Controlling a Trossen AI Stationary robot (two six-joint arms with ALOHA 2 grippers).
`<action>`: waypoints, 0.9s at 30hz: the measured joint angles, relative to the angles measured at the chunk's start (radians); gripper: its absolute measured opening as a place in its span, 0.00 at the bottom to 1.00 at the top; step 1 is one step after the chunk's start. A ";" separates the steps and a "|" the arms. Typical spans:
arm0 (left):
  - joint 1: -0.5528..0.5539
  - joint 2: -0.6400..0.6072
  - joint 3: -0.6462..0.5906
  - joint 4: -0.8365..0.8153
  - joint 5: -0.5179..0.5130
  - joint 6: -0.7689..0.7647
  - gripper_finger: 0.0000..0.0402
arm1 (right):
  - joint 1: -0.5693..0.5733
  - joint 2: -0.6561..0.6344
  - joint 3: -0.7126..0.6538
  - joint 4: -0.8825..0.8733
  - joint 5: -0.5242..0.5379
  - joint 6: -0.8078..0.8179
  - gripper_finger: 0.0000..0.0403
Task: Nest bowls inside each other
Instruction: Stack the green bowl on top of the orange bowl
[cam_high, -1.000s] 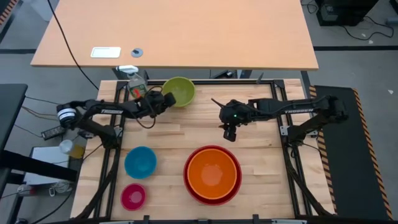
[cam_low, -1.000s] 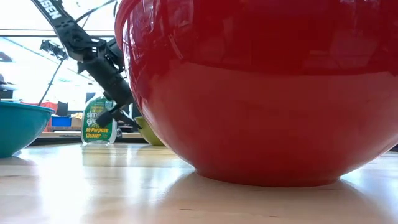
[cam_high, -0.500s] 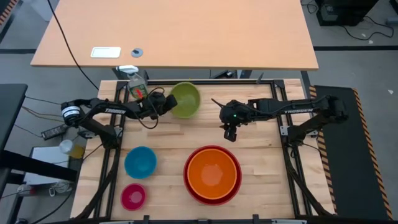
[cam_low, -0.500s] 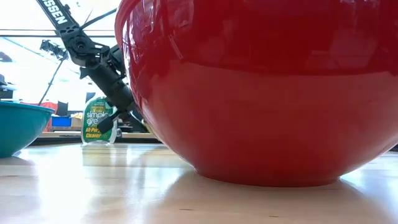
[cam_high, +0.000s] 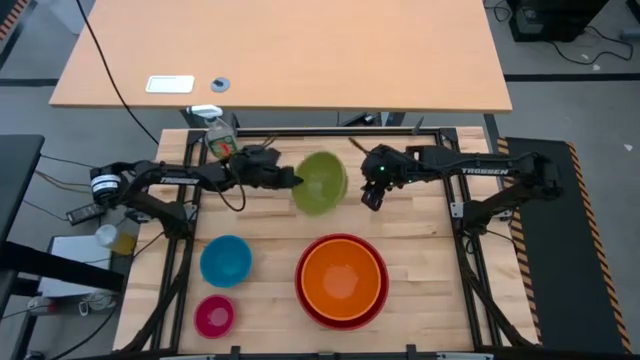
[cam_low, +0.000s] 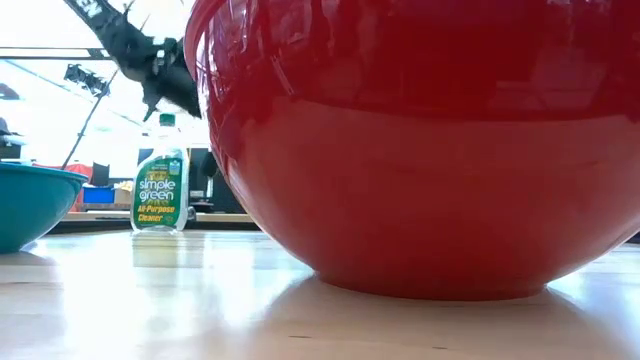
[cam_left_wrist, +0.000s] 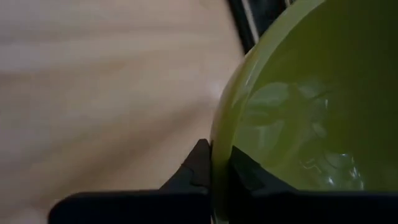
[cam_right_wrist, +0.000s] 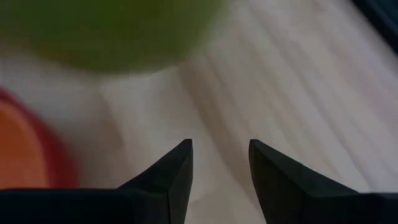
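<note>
The yellow-green bowl (cam_high: 322, 183) hangs tilted over the table's middle, beyond the far side of the orange bowl (cam_high: 341, 278), which sits nested in the big red bowl (cam_high: 306, 300). My left gripper (cam_high: 297, 181) is shut on the yellow-green bowl's left rim. My right gripper (cam_high: 372, 197) hovers open just right of that bowl, with nothing between its fingers (cam_right_wrist: 180, 168). The blue bowl (cam_high: 226, 260) and the small pink bowl (cam_high: 214, 315) rest on their bases at the near left. My left gripper pinches the yellow-green bowl's rim (cam_left_wrist: 217, 134) with one finger (cam_left_wrist: 250, 175) inside the bowl and the other (cam_left_wrist: 198, 169) outside. The fingers come nearly level from the table's left. The bowl is lifted clear of the table and tipped.
A green spray bottle (cam_high: 220, 137) stands at the far left corner, behind my left arm (cam_low: 150, 60). In the low view the red bowl (cam_low: 420, 150) fills most of the picture and hides the yellow-green bowl. Bare wood lies right of the red bowl.
My left gripper has taken hold of the yellow-green bowl's rim, lifted it off the table at the far left, rolled, and carried it toward the table's middle and right; the bowl now hangs tipped. My right gripper has drifted a little toward the far edge.
</note>
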 joint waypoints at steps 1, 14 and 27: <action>-0.028 -0.002 0.034 -0.040 0.005 0.032 0.04 | -0.012 -0.010 0.000 -0.014 0.015 0.019 0.41; -0.264 0.184 0.620 -0.742 -0.056 0.335 0.05 | -0.164 -0.031 0.000 -0.073 0.026 0.078 0.41; -0.435 0.502 1.047 -1.120 -0.217 0.563 0.05 | -0.250 -0.067 0.000 -0.089 0.017 0.006 0.41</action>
